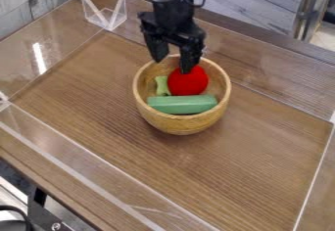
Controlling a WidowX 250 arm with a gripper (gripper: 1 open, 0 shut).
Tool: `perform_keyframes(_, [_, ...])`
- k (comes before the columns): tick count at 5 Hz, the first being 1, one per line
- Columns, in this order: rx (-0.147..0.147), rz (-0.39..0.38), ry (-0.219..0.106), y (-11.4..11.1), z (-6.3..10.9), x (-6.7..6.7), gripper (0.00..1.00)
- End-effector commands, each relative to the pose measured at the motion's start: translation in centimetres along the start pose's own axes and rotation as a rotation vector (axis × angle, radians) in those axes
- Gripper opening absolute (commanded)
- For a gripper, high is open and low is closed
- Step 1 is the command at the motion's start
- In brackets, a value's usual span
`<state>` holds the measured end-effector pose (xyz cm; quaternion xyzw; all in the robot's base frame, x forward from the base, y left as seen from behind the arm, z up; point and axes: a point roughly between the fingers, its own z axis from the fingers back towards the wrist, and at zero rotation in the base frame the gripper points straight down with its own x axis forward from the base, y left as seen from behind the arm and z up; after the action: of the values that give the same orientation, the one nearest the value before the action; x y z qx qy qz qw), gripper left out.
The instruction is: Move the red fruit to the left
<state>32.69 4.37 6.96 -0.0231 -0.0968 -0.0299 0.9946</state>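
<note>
Fingers (171, 54) spread and holding nothing; red fruit (189, 79) lies in the wooden bowl (182, 123), not moved leftward.

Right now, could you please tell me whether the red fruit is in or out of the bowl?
In: the red fruit sits within the wooden bowl's rim.

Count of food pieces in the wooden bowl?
3: a round bright red fruit on the bowl's right, a long green vegetable at the near side, a small pale green piece at the left. More could be hidden beneath them.
</note>
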Motion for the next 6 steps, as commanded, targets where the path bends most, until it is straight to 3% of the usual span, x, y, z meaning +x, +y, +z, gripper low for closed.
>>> perform_keyframes(1, [0.024, 0.058, -0.024, 0.8, 0.2, 0.3, 0.0])
perform_keyframes(2, [0.02, 0.044, -0.025, 0.6, 0.9, 0.0, 0.0])
perform_keyframes(3, [-0.002, 0.044, -0.059, 0.7, 3.5, 0.0, 0.0])
perform_keyframes(4, [-0.021, 0.022, -0.104, 1.6, 6.0, 1.5, 0.0])
perform_keyframes(5, [-0.032, -0.036, -0.082, 1.5, 4.6, 2.1, 1.0])
perform_keyframes(6, [-0.047, -0.09, -0.053, 1.3, 3.1, 2.7, 1.0])
